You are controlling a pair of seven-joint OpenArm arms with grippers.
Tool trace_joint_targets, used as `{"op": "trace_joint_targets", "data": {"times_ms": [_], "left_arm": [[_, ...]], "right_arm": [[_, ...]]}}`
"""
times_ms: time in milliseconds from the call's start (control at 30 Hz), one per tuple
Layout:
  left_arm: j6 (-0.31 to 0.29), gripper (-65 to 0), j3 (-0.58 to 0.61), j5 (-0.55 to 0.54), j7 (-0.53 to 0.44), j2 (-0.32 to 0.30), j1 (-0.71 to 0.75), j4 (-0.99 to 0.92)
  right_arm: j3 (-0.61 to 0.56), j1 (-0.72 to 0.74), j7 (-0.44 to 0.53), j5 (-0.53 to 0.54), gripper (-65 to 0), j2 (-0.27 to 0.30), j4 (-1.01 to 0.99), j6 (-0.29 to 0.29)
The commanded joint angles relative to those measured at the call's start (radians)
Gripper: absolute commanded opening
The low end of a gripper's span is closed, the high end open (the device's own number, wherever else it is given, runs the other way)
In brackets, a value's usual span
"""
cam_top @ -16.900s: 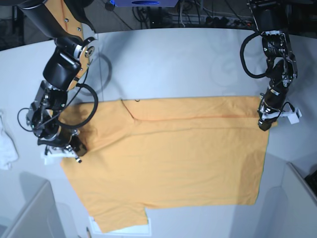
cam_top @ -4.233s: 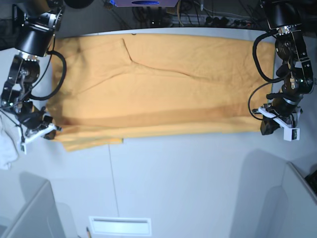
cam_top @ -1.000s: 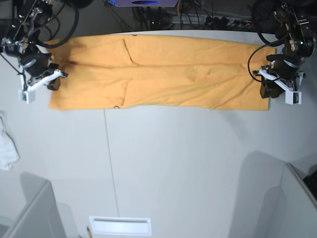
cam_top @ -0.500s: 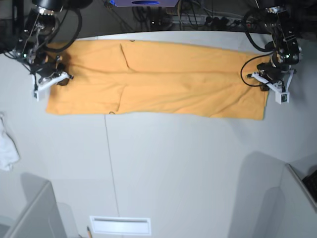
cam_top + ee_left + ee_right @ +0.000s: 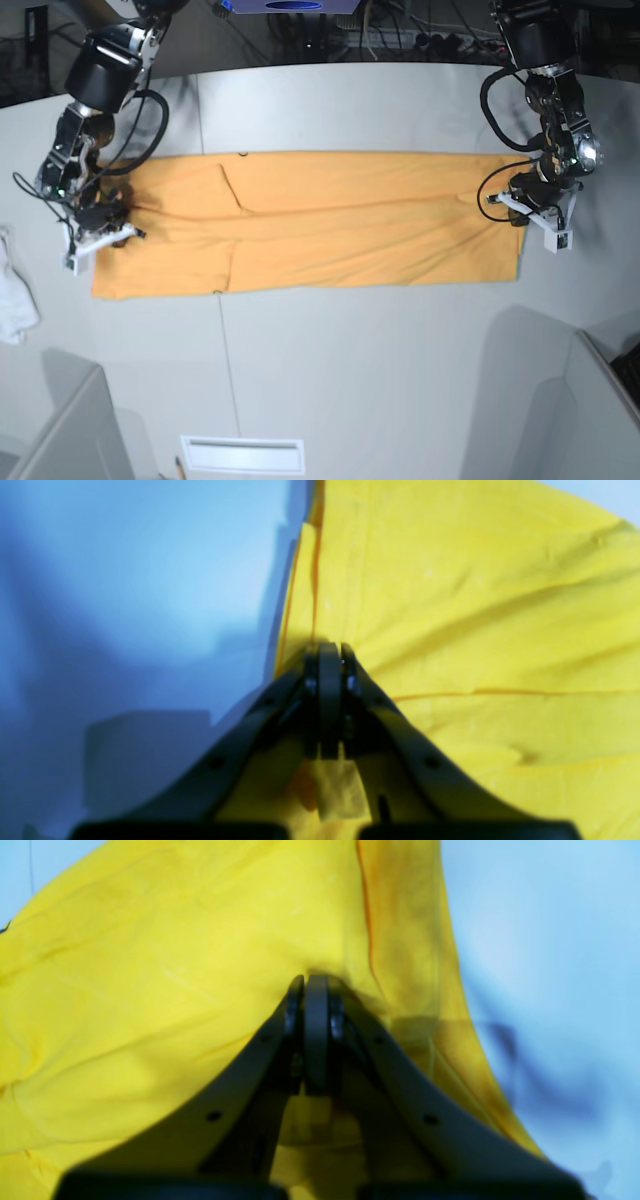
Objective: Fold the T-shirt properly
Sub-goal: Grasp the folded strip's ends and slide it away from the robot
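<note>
The orange-yellow T-shirt (image 5: 320, 230) lies as a long folded band across the white table, plain side up. No script print shows. In the base view my left gripper (image 5: 520, 206) is at the band's right end and my right gripper (image 5: 108, 226) at its left end. In the left wrist view the left gripper (image 5: 327, 652) is shut on the T-shirt (image 5: 475, 605) close to its edge. In the right wrist view the right gripper (image 5: 310, 982) is shut on the T-shirt (image 5: 150, 965) near its seamed edge.
A small white cloth (image 5: 14, 300) lies at the table's left edge. Grey bin walls stand at the front left (image 5: 60, 430) and front right (image 5: 600, 400). A white slotted plate (image 5: 240, 455) sits at the front edge. Cables run behind the table (image 5: 400, 35).
Both grippers have pulled the folded T-shirt from the far edge toward the front of the table, and it now lies straighter. Both stay shut on it.
</note>
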Motion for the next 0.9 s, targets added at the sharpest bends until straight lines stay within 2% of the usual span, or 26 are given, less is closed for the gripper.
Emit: {"op": "trace_joint_targets", "data": {"times_ms": [0, 167, 333, 433, 567, 667, 767, 867], "left_arm": [[0.015, -65.0, -0.002, 0.039, 0.036, -0.008, -0.001, -0.001], [0.015, -65.0, -0.010, 0.030, 0.036, -0.009, 0.013, 0.039], [0.013, -65.0, -0.013, 0.028, 0.036, -0.012, 0.050, 0.138], [0.010, -65.0, -0.013, 0.028, 0.036, -0.011, 0.053, 0.197], [0.010, -65.0, -0.013, 0.027, 0.038, -0.006, 0.047, 0.319], [0.010, -65.0, -0.017, 0.027, 0.095, -0.006, 0.047, 0.395], [0.006, -65.0, -0.111, 0.008, 0.150, 0.009, 0.059, 0.454], [-0.074, -65.0, -0.229, -0.097, 0.158, 0.017, 0.061, 0.453]], "right_arm": [[0.000, 0.011, -0.034, -0.059, -65.0, 0.010, -0.022, -0.029], [0.000, 0.022, -0.035, -0.059, -65.0, 0.010, -0.002, -0.029], [0.003, -0.040, -0.095, -0.055, -65.0, 0.001, 0.200, -0.029], [0.003, -0.070, -0.141, -0.055, -65.0, -0.030, 0.337, -0.029], [0.002, -0.067, -0.193, -0.055, -65.0, -0.036, 0.458, -0.029], [0.002, -0.070, -0.223, -0.055, -65.0, -0.034, 0.539, -0.029], [0.011, -0.096, -0.255, -0.055, -65.0, -0.037, 0.641, -0.029], [0.006, -0.126, -0.259, -0.053, -65.0, -0.042, 0.731, -0.029]]}}
